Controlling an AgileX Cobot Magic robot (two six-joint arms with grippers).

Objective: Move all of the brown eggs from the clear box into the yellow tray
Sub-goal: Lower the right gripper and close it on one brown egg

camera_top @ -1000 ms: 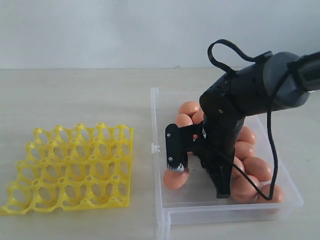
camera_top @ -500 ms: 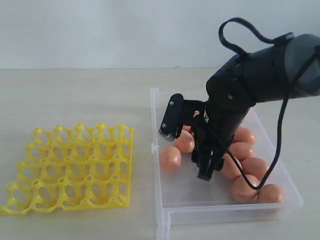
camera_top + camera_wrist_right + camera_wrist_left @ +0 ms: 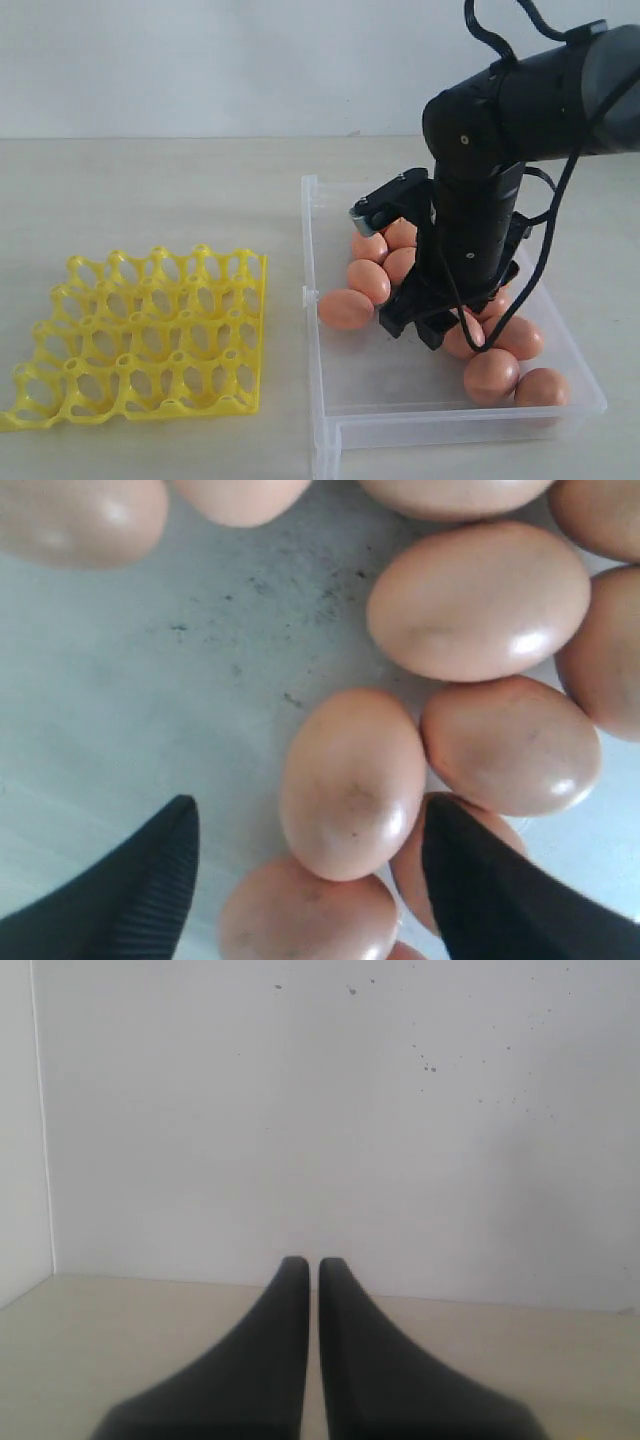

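Lying loose in the shallow clear plastic box [image 3: 430,418], the smooth orange-brown eggs [image 3: 345,309] bunch toward its far and right sides. The bright yellow lattice egg tray [image 3: 140,335] sits left of the box on the pale bench [image 3: 150,190]. The black right arm [image 3: 480,200] hangs over the eggs, jaws spread; the left jaws are pressed together.

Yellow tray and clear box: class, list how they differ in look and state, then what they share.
The yellow tray is an opaque lattice of cups; the clear box is see-through with low walls. The yellow tray holds nothing; the clear box holds all the brown eggs. Both rest flat on the table.
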